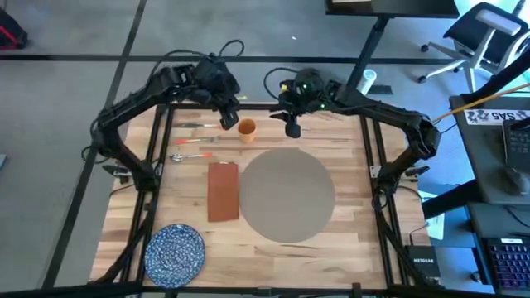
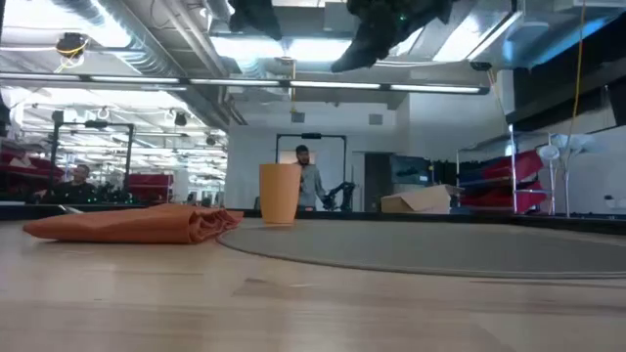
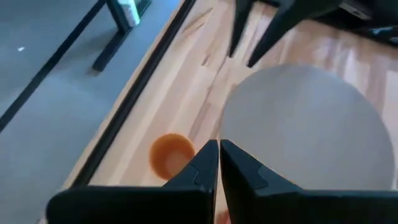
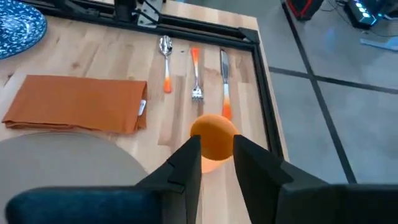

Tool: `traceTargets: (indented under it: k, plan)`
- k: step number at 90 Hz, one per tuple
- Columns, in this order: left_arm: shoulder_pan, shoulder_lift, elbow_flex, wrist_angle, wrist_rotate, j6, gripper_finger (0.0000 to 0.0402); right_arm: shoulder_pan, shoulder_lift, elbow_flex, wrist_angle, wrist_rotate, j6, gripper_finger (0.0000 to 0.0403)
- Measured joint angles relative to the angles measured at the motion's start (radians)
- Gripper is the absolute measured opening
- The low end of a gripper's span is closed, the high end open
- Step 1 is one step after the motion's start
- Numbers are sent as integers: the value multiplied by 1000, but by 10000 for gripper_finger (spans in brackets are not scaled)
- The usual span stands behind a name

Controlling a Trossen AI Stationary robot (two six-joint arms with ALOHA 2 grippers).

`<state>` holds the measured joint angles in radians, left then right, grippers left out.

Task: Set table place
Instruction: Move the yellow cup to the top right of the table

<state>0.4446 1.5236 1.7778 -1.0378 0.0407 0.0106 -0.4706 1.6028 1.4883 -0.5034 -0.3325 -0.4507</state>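
The large flat round grey-beige placemat (image 1: 286, 195), plain and bare, lies mid-tabletop (image 1: 348, 240) toward the right edge. Above the far edge, the left gripper (image 1: 227, 121) hangs closed and empty; the right gripper (image 1: 292, 128) hangs slightly parted, empty.

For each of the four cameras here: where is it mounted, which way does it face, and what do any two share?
High view: overhead, straight down on the table; both arms show.
Low view: tabletop height, level across the placemat into the room; arms overhead.
Left wrist view: past the left gripper, fingers nearly together, down at the orange cup.
Right wrist view: past the right gripper, fingers apart, at cup, napkin, cutlery.
Shared: all four see cup and placemat.
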Motion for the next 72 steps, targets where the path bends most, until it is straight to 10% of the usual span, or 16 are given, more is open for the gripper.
traceTargets:
  k: [31,72]
  plan:
    - [0,-204,-390,328,56,-100,0,17,8,-1,38,26,-22,135]
    - [0,-318,-532,429,53,-107,0,88,86,-1,24,135,-80,136]
